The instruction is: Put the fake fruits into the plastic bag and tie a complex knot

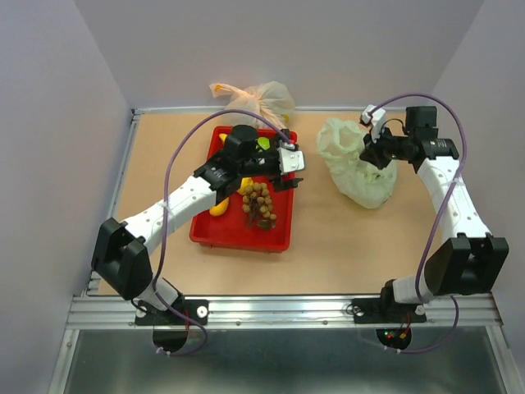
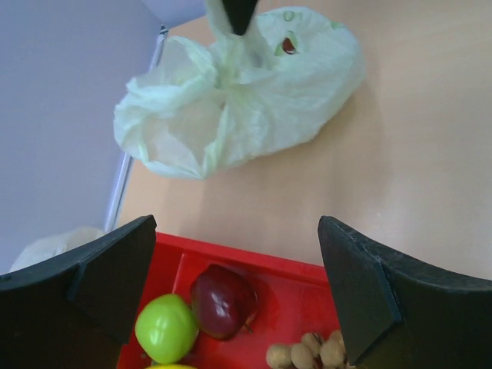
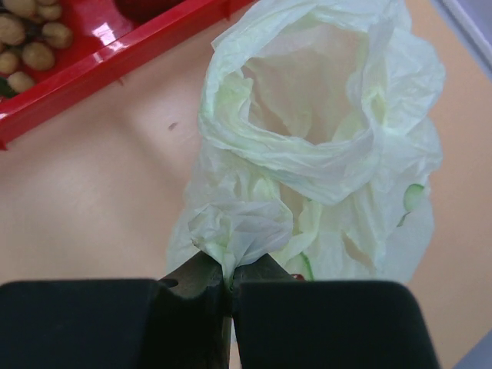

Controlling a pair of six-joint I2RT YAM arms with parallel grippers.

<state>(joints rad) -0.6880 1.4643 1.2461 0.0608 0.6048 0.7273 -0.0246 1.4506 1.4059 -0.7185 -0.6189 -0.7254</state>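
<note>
Plastic bag (image 3: 323, 165) | right jaws pinch edge | left jaws spread over tray (image 1: 234, 233)

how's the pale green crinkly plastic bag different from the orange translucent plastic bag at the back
The pale green crinkly plastic bag gapes open; the orange translucent plastic bag is tied shut. The right gripper pinches the green bag's edge; no gripper holds the orange one. Both are thin, crinkly plastic.

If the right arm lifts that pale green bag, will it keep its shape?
Probably not: the plastic bag looks thin and crumpled, so it would likely sag. It seems to hold just a few small things, so probably light. The right end effector pinches only a small fold, which might slip.
</note>
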